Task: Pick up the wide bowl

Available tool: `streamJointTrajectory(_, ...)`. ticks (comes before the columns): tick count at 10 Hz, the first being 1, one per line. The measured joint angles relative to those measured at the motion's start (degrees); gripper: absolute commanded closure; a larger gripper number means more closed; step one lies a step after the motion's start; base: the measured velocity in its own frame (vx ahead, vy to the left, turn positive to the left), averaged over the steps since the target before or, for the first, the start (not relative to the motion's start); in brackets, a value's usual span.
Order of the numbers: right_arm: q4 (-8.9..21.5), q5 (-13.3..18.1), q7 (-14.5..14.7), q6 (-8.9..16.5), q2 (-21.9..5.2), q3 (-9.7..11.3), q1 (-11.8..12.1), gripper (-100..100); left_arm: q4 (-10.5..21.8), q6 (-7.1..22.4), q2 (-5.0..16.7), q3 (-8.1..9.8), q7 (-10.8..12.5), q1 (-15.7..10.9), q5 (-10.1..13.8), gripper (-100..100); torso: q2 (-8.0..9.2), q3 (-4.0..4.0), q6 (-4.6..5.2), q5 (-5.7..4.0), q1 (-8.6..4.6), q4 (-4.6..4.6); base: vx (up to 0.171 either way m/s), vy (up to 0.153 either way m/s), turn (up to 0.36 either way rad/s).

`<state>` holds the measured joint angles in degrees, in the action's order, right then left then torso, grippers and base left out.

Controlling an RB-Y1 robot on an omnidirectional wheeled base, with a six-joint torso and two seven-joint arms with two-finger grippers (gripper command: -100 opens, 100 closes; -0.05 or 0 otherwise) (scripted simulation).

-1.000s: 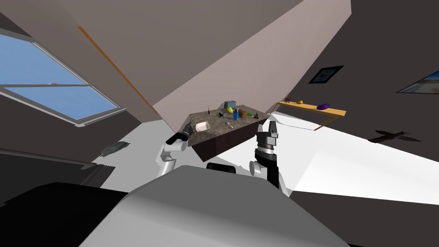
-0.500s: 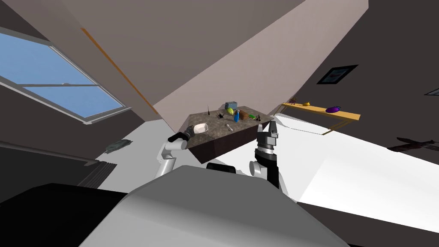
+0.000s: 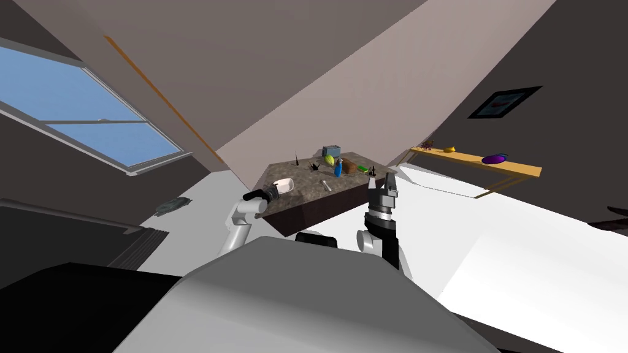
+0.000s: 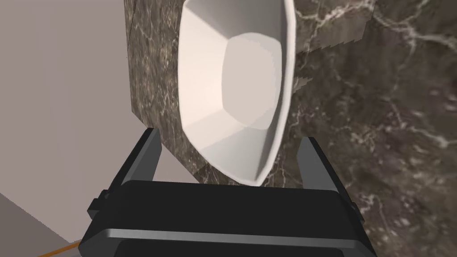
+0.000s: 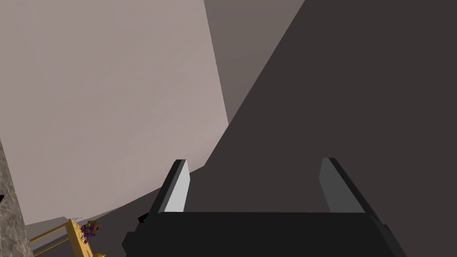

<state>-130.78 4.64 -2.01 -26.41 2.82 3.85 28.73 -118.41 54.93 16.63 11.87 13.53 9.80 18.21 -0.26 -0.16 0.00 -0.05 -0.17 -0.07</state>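
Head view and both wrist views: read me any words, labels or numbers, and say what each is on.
None can be read.
The white bowl and the dark marbled tabletop are plain.
The blue bottle and the framed wall picture are too small to tell.

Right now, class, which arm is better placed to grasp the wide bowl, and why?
Left. The left gripper is at the white bowl on the marbled table corner, open fingers flanking its near rim. The right gripper is raised beside the table's other end, away from it.
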Motion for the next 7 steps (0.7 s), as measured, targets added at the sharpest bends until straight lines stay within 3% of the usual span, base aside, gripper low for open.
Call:
streamJointTrajectory(5,0.00,0.00,0.00,0.00,0.00,0.00,0.00,0,2.63,5.73,2.83,-0.48,0.65,-0.46,2.52,-100,-0.03,-0.02,0.00,0.01,0.05,-0.01,0.065,-0.059,0.048)
streamJointTrajectory(6,0.00,0.00,0.00,0.00,0.00,0.00,-0.01,0,2.65,5.92,2.84,-0.53,0.69,-0.44,2.52,0,0.09,0.05,0.01,0.03,0.16,0.02,0.005,-0.004,-0.001)
streamJointTrajectory(7,0.00,0.00,0.00,0.00,-0.01,0.00,-0.01,0,2.65,5.90,2.84,-0.52,0.69,-0.45,2.52,-100,0.18,0.10,0.00,0.05,0.22,0.04,0.024,0.003,-0.023)
